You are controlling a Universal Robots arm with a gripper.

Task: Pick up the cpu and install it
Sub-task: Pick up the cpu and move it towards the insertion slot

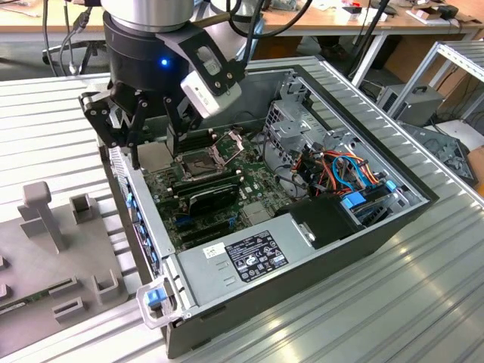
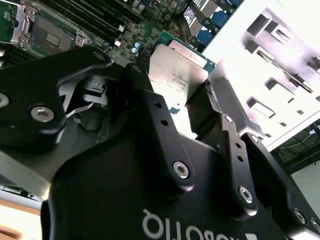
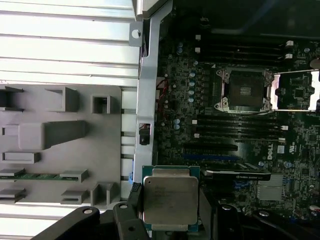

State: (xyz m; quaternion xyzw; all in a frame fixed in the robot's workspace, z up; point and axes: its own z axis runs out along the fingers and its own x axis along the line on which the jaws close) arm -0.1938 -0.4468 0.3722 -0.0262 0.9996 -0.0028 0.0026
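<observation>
Single arm, case lying open on the ribbed table. We see the gripper hanging over the corner of the case toward the exterior view's left, above the board. Its fingers are clamped on two opposite edges of the cpu. In both wrist views the chip's dull metal face shows between them, with a thin green border around it. The cpu is clear of the board and touches nothing but the fingers. In the first wrist view it sits just inside the case wall, over the edge of the board, and well apart from the socket. In the exterior view it hangs just beside the socket, on the exterior view's left of it. The socket's metal frame is swung back, and the dark contact bed is exposed. Rows of empty black memory slots lie on both sides of the socket. Outside the case wall, a grey tray with raised holders rests on the table. We cannot tell from these views how high the chip hangs above the board.
</observation>
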